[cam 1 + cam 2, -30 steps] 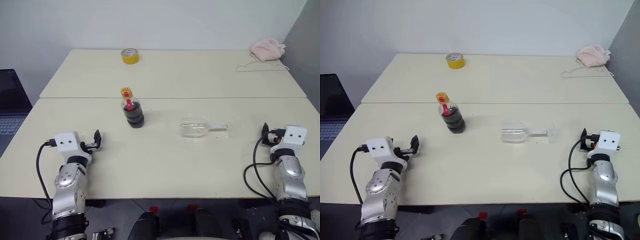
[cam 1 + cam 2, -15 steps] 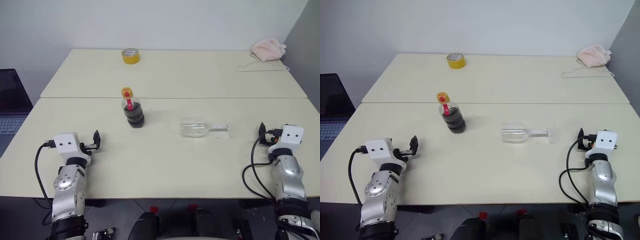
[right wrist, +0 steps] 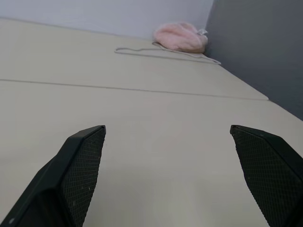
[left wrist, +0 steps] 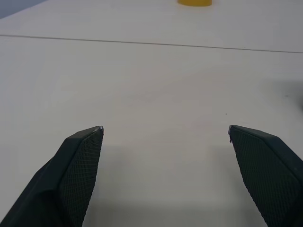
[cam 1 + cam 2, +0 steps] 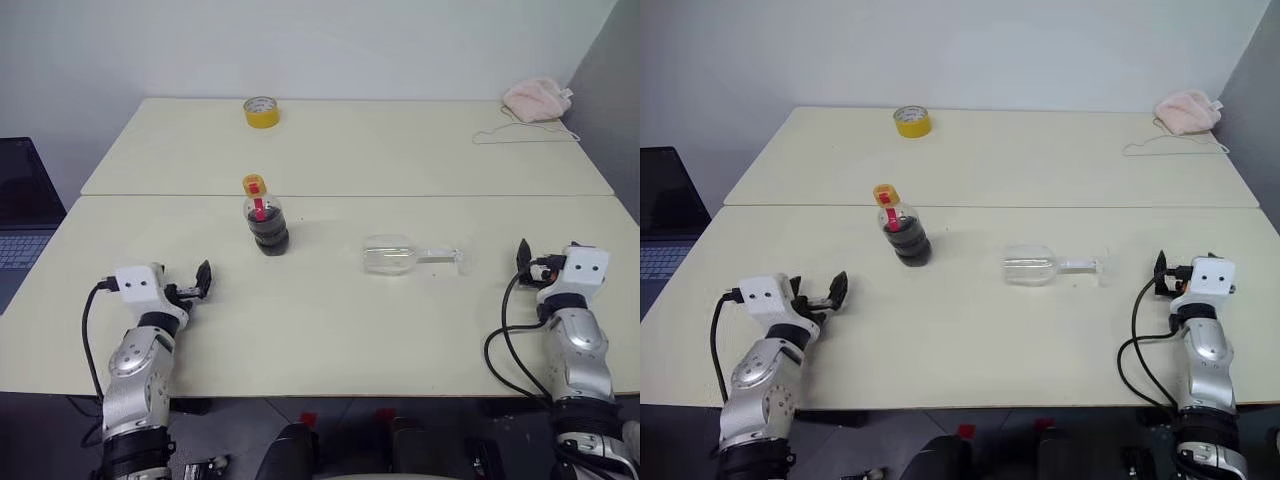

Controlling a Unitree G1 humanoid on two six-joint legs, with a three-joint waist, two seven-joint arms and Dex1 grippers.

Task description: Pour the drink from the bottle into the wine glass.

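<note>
The bottle [image 5: 265, 218] stands upright left of the table's middle, with a yellow cap and the dark drink [image 5: 268, 232] in its lower part. Right of it, the clear wine glass [image 5: 395, 256] lies on its side, its stem and foot pointing right. My left gripper [image 5: 203, 278] hovers over the near left of the table, open and empty, short of the bottle and to its left. Near the table's right edge my right gripper [image 5: 523, 255] is open and empty too, a short way right of the glass's foot. Both wrist views show wide-spread fingers [image 4: 80, 165] [image 3: 80, 161] over bare tabletop.
A yellow tape roll [image 5: 260, 111] sits at the back of the far table. A pink cloth [image 5: 535, 97] with a white cord [image 5: 520, 137] lies at the back right. A laptop [image 5: 25, 210] stands off the left edge. A seam [image 5: 350, 196] runs between the two tabletops.
My left gripper has swung slightly to the right, toward the bottle. My right gripper has shifted a little left and up. The bottle and glass have not moved.
</note>
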